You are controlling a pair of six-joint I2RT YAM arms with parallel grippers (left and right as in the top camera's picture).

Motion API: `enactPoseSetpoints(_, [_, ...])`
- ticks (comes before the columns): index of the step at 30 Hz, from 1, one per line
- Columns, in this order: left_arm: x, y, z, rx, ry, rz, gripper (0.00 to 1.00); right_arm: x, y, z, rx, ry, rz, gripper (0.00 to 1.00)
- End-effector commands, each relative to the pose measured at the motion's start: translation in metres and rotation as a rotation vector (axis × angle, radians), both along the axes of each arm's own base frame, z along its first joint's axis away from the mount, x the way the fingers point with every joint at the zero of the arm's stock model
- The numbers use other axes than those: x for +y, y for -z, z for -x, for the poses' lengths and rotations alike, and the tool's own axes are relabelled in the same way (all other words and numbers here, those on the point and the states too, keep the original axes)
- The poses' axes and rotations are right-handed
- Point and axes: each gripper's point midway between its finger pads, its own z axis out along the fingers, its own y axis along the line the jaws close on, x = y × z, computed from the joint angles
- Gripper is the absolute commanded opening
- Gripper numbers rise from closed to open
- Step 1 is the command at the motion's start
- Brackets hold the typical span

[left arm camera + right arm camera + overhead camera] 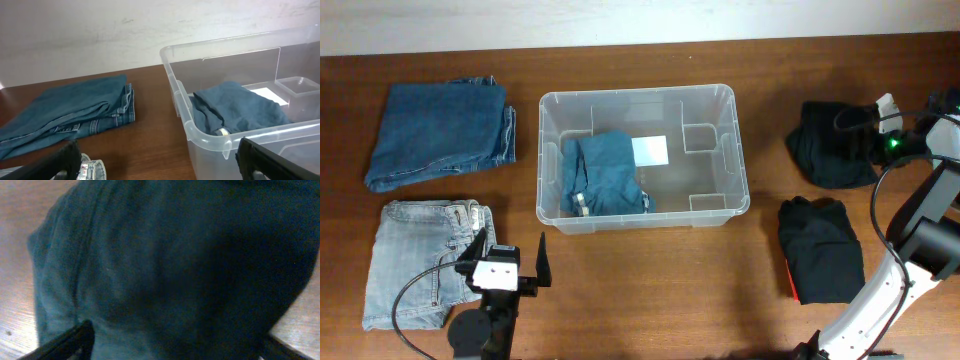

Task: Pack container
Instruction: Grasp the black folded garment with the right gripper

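Note:
The clear plastic container stands mid-table, also close on the right of the left wrist view. A bunched blue garment lies in its left half beside a white label. My left gripper hangs open at the right edge of folded light-wash jeans, nothing between its fingers. My right gripper is down on a black folded garment at the far right. Its jaws stand wide with the dark cloth filling the gap between them.
A dark blue folded pair of jeans lies at the back left, also in the left wrist view. A second black garment, with a red edge under it, lies at the front right. The right arm's cables loop above it.

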Motion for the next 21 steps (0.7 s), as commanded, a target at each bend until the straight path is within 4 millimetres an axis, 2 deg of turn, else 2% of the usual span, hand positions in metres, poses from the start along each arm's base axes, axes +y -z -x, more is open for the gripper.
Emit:
enactPoseSetpoints(1, [0.002,0.002,0.0,-0.001,-0.01,-0.017,0.99,0.01,0.055,0.026,0.165,0.035,-0.036,0.72])
enactPoseSetpoints(3, [0.002,0.002,0.0,-0.001,-0.01,-0.017,0.99,0.008,0.054,0.024,0.164,0.052,-0.038,0.7])
enactPoseSetpoints(6, [0.002,0.002,0.0,-0.001,-0.01,-0.017,0.99,0.005,0.051,0.021,0.165,0.081,-0.042,0.56])
enactPoseSetpoints(7, [0.002,0.002,0.0,-0.001,-0.01,-0.017,0.99,0.003,0.049,0.019,0.163,0.097,-0.042,0.45])
enactPoseSetpoints(8, [0.002,0.002,0.0,-0.001,-0.01,-0.017,0.99,0.002,0.047,0.018,0.163,0.104,-0.042,0.4])
enactPoseSetpoints(16, [0.002,0.002,0.0,-0.001,-0.01,-0.017,0.99,-0.006,0.027,0.004,0.152,0.195,-0.064,0.11])
enactPoseSetpoints(17, [0.002,0.002,0.0,-0.001,-0.01,-0.017,0.99,-0.005,0.02,-0.001,0.137,0.198,-0.084,0.08])
enactPoseSetpoints(18, [0.002,0.002,0.0,-0.001,-0.01,-0.017,1.0,0.001,0.003,-0.011,0.097,0.196,-0.137,0.04])
enactPoseSetpoints(21, [0.002,0.002,0.0,-0.001,-0.01,-0.017,0.99,0.013,-0.041,-0.03,0.003,0.171,-0.255,0.04])
